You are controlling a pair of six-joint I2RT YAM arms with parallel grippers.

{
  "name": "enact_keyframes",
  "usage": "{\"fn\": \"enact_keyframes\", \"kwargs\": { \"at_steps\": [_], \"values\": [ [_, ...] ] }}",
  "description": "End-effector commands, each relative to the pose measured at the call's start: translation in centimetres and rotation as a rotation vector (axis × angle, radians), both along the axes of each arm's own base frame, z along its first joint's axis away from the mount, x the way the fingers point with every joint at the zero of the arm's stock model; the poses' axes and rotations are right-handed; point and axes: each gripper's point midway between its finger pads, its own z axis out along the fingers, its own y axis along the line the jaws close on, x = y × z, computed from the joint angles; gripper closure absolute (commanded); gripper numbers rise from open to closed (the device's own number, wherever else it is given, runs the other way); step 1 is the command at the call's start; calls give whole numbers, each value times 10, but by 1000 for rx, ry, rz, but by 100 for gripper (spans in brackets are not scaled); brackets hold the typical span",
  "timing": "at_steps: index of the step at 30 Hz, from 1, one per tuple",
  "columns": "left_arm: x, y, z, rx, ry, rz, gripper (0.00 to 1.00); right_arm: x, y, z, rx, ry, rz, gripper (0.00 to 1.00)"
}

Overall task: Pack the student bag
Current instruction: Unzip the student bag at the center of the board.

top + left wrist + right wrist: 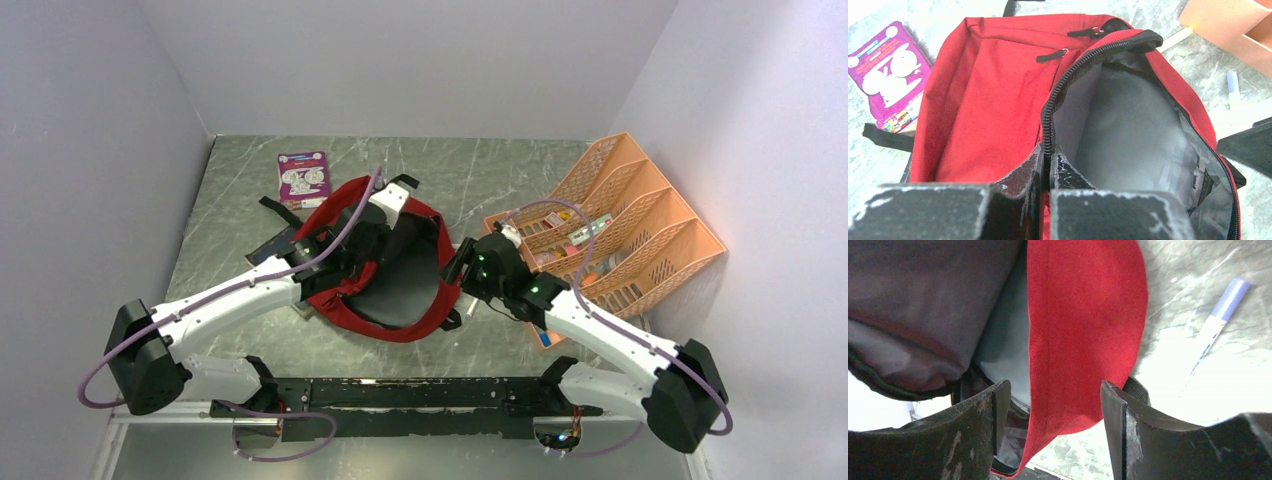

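Now | student bag (400, 330) long axis fore-aft, mouth up | left gripper (1046, 155) pinches rim | right gripper (1054, 385) jaws apart

No lettering is legible; the purple booklet (889, 75) carries print too blurred to read.

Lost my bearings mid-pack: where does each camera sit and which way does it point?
Top external: above and behind the bases, looking down on the table; left arm and right arm show, student bag between them.
Left wrist: on the left arm, looking into the bag's open grey mouth; left tool shut on the zip edge.
Right wrist: low beside the bag's red flap; right tool open astride it.
Shared: both wrist views show the bag and the pen.
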Motion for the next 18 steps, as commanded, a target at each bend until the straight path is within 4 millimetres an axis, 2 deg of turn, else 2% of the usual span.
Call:
{"fn": "enact_keyframes", "kwargs": {
  "at_steps": [1,4,7,11,14,18],
  "values": [
    [3,-15,12,-62,5,-45,95,-2,21,1,30,65,14,30],
    [3,-15,10,-55,11,-53,95,-1,32,3,47,56,18,30],
    [2,-16,9,-55,14,-59,95,-2,36,-7,-3,80,24,30],
    [3,-16,11,-64,15,-61,95,-7,26,-38,-195,139,11,32],
    [3,-19,13,-72,22,-72,95,-10,22,-55,-276,159,22,35],
    [5,-23,29,-95,6,-85,95,-7,24,-56,-301,147,39,44]
  ]
}}
